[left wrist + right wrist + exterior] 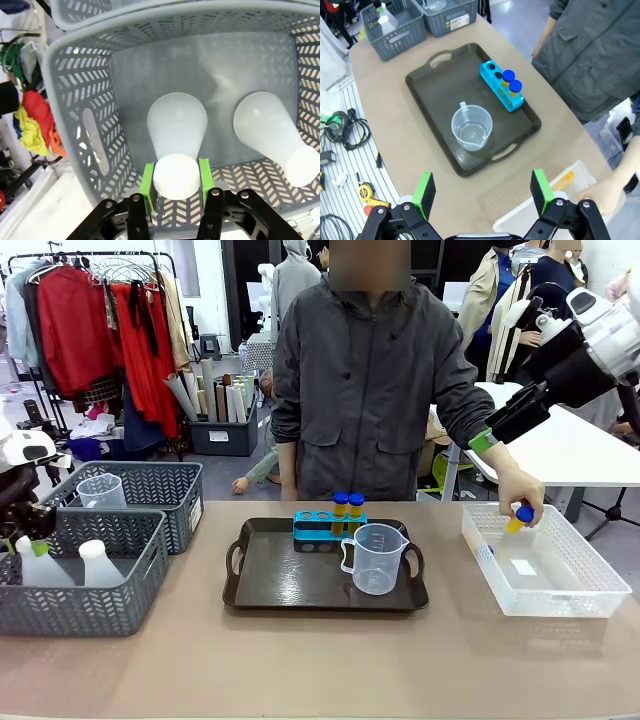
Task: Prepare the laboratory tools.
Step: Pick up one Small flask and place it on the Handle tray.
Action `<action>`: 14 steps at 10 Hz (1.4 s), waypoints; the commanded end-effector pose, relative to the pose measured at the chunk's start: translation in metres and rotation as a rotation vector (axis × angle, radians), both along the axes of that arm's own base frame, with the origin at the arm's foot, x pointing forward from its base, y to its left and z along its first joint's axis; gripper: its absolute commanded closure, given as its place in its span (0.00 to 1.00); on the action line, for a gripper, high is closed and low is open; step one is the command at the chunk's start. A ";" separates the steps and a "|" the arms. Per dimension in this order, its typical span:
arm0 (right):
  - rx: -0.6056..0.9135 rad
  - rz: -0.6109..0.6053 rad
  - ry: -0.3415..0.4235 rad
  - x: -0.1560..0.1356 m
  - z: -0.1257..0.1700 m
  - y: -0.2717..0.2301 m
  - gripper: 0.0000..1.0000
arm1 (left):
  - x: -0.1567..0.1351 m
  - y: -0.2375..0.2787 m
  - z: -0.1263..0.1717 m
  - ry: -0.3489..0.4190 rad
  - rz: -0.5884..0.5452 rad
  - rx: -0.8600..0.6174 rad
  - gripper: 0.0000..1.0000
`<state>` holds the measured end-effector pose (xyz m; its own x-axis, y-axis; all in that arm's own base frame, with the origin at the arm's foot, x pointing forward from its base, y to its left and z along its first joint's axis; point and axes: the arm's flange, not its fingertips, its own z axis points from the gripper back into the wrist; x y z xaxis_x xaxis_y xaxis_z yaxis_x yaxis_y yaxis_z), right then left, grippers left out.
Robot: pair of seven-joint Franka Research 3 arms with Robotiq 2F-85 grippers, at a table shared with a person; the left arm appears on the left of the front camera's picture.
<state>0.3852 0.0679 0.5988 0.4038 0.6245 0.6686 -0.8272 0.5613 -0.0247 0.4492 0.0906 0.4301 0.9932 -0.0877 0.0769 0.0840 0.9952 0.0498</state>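
Observation:
My left gripper [176, 176] reaches down into the near grey basket [75, 605], its green pads pressed on either side of the neck of a translucent white conical flask [177, 130]. A second flask [272, 132] stands beside it. On the black tray [285, 590] stand a clear measuring jug [375, 558] and a blue tube rack [316, 531] that holds two yellow blue-capped tubes [348, 507]. My right gripper [482, 192] hangs open and empty, high over the table's right side. The person's hand [520, 490] holds another tube [519, 518] over the clear bin [560, 595].
A second grey mesh basket [160, 490] behind the near one holds another clear jug [101, 490]. The person stands at the far edge, behind the tray. The clear bin sits at the right, close to the table's edge. Bare tabletop lies in front of the tray.

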 end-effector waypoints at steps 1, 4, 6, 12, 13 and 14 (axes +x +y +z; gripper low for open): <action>0.033 0.021 -0.009 0.000 -0.001 -0.001 0.00 | 0.002 0.004 -0.001 -0.020 0.002 -0.015 1.00; 0.033 0.021 -0.009 0.000 -0.001 -0.001 0.00 | 0.003 0.001 0.001 -0.014 -0.002 -0.021 1.00; 0.033 0.021 -0.009 0.000 -0.001 -0.001 0.00 | -0.002 -0.003 0.029 -0.036 -0.003 -0.023 1.00; 0.033 0.021 -0.009 0.000 -0.001 -0.001 0.00 | -0.027 -0.040 0.180 -0.127 -0.102 0.099 1.00; 0.033 0.021 -0.009 0.000 -0.001 -0.001 0.00 | -0.029 -0.048 0.204 -0.141 -0.126 0.090 1.00; 0.033 0.021 -0.009 0.000 -0.001 -0.001 0.00 | -0.034 -0.058 0.226 -0.156 -0.161 0.081 1.00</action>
